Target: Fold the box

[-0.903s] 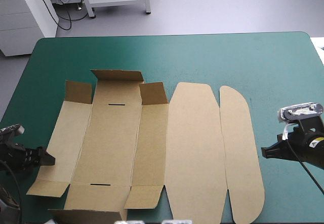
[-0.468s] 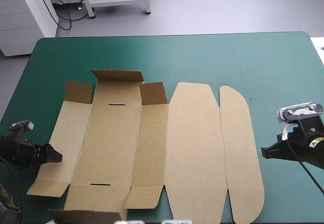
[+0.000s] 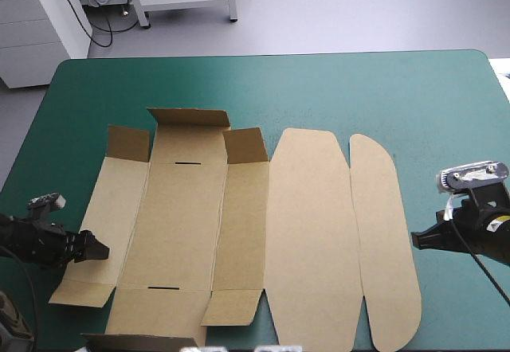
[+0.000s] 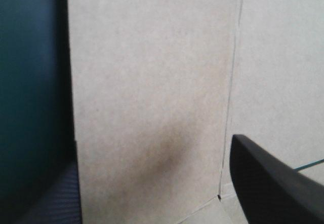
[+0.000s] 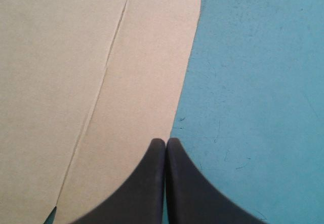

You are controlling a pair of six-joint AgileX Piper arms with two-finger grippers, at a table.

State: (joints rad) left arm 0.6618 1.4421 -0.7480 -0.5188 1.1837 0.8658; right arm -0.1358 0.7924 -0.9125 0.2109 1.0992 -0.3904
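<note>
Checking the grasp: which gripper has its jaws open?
The left gripper, jaws apart at the box's left panel; the right gripper's are shut.

Box matt brown board; table cover matt teal-green, scuffed.

one box, two end effectors, one table

Left gripper at the box: one of its fingers sits half out of sight beneath the board edge, blurred. Beside the fingers, toward the near edge of the worktop, a flap runs off-picture.
</note>
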